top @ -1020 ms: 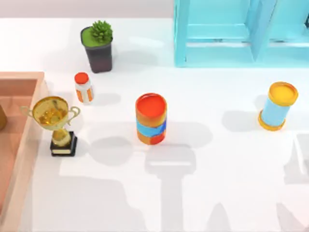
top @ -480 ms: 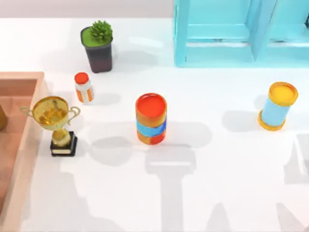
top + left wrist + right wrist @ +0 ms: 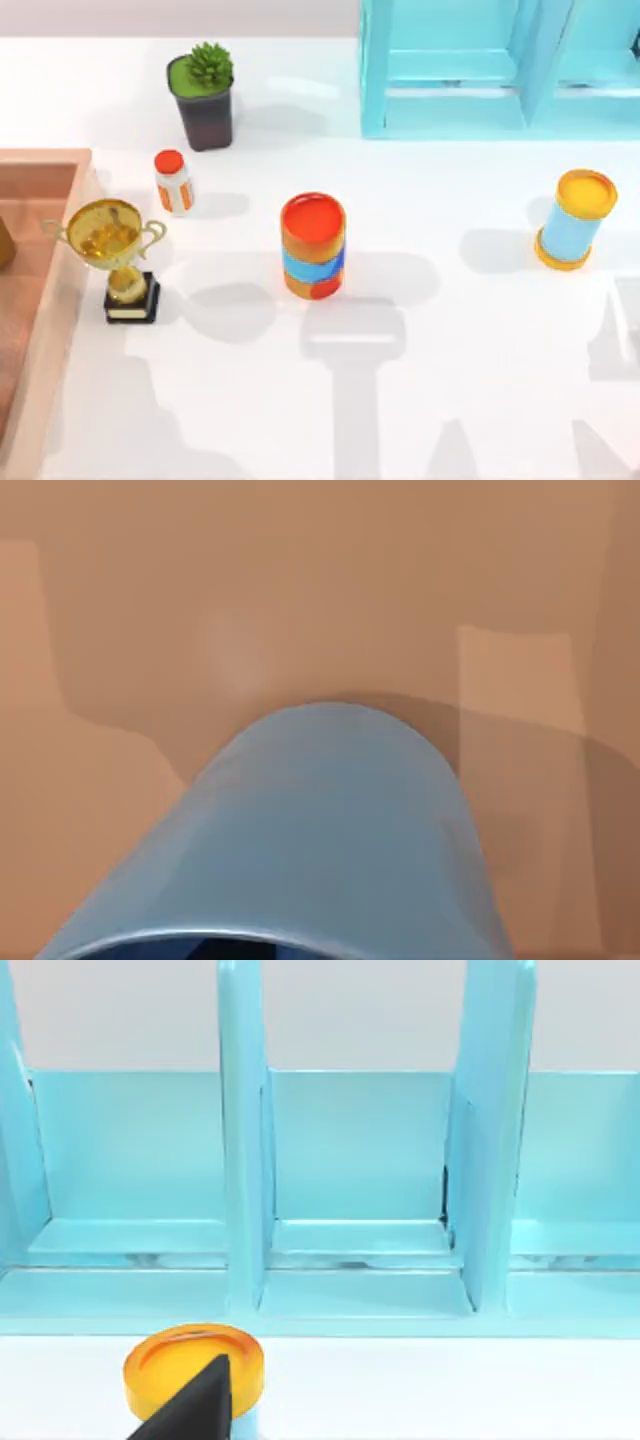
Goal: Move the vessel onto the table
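Observation:
The vessel (image 3: 330,830), a plain blue round one, lies very close under the left wrist camera, its rim towards the camera. It is over the tan floor of the wooden box (image 3: 300,580), and I cannot tell whether it touches that floor. The box (image 3: 45,170) is at the left edge of the white table (image 3: 450,350). A dark part of my right gripper (image 3: 190,1410) shows in the right wrist view, in front of the yellow top of a pale-blue cylinder (image 3: 195,1365).
On the table stand a gold trophy (image 3: 115,255), a small red-capped bottle (image 3: 173,181), a potted plant (image 3: 204,95), a red-topped striped can (image 3: 313,246) and the pale-blue cylinder (image 3: 574,220). The turquoise shelf frame (image 3: 500,70) stands at the back right.
The arm shadow on the box and on the table's lower left has shifted slightly. The objects on the table have not moved.

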Robot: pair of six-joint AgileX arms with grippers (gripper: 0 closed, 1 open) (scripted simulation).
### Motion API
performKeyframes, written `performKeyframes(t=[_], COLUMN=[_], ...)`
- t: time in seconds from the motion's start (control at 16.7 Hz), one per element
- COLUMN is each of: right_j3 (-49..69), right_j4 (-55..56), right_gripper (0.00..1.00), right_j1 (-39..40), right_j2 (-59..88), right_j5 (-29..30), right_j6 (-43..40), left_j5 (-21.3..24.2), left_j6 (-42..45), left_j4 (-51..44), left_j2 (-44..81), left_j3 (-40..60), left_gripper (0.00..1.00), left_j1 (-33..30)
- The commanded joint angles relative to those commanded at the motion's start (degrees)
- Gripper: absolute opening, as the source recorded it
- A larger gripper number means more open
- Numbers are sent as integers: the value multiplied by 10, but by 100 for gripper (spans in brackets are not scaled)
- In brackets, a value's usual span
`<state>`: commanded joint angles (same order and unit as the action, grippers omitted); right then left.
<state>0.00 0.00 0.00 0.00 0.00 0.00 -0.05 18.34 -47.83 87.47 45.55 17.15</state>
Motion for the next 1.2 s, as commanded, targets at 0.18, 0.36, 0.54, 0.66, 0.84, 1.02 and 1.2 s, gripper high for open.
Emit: performKeyframes(t=[0.18,0.36,0.54,0.66,0.84,1.02,1.2], right_j3=[0,0,0,0,0,0,0], right_j4=[0,0,0,0,0,0,0], right_gripper=[100,100,100,100,100,100,100], right_j1=[0,0,0,0,0,0,0], right_j2=[0,0,0,0,0,0,0], right_j5=[0,0,0,0,0,0,0], right_j6=[0,0,0,0,0,0,0], left_j5=[0,0,0,0,0,0,-2], left_j6=[0,0,0,0,0,0,-6], left_j4=[0,0,0,0,0,0,-5], left_j2=[0,0,0,0,0,0,-5], left_j3=[0,0,0,0,0,0,8], left_gripper=[47,25,2,0,0,0,0], left_j1=[0,0,0,0,0,0,-3])
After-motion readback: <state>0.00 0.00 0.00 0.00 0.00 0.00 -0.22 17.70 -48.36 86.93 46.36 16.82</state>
